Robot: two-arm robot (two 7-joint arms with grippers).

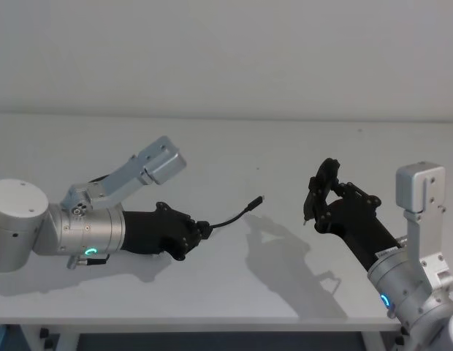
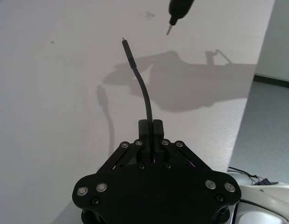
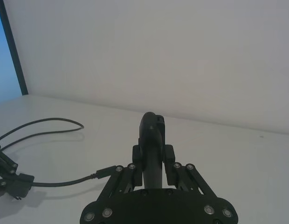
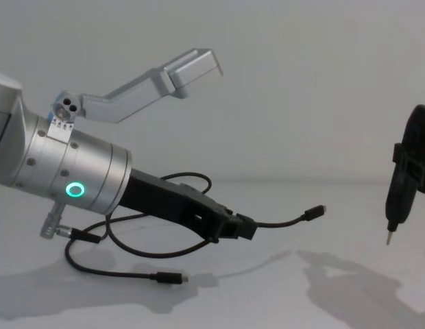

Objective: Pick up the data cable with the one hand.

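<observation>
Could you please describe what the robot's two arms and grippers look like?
Both arms are silver cylinders ending in black, angular grippers studded with silver screws. The left gripper follows a wrist with a glowing green ring; the right gripper has a blue light. Each carries a grey bracket.

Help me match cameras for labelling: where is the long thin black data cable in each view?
Head: thin black data cable arcs right from the black left gripper.
Left wrist: cable runs out of the left gripper, jaws shut.
Right wrist: cable loops on the white table beyond the right gripper.
Chest: cable loops under the left arm, free plug rightward.
Shared landmark: the left gripper.
</observation>
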